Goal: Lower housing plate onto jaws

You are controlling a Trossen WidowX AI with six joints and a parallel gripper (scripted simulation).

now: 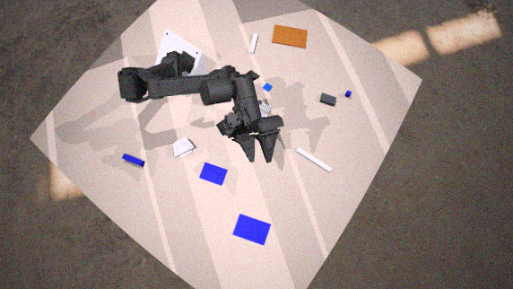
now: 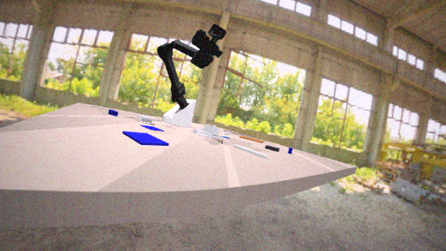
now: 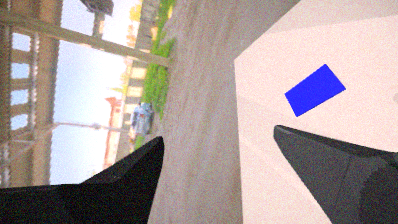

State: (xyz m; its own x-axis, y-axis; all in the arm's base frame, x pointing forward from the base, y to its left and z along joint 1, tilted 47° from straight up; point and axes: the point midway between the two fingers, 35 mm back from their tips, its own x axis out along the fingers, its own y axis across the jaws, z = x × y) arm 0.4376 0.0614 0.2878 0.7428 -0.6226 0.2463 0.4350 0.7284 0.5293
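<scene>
My gripper (image 1: 260, 160) (image 3: 218, 136) is open and empty, high above the table. A small white assembly with upright parts (image 2: 210, 131) stands on the table; in the top view only a ribbed white part (image 1: 265, 109) shows beside the arm, which hides the rest. A separate white plate-like piece (image 1: 183, 146) (image 2: 146, 118) lies left of it, on or over another small white part. I cannot tell which white piece is the housing plate, nor whether it sits level on the jaw stubs. The jaws and pins are too small or hidden to make out.
Two blue plates (image 1: 213, 173) (image 1: 252, 229), a blue bar (image 1: 133, 160), an orange plate (image 1: 290, 36), a black block (image 1: 327, 100), a small blue block (image 1: 348, 93), a blue square (image 1: 267, 87) and two white bars (image 1: 314, 160) (image 1: 254, 43) lie around.
</scene>
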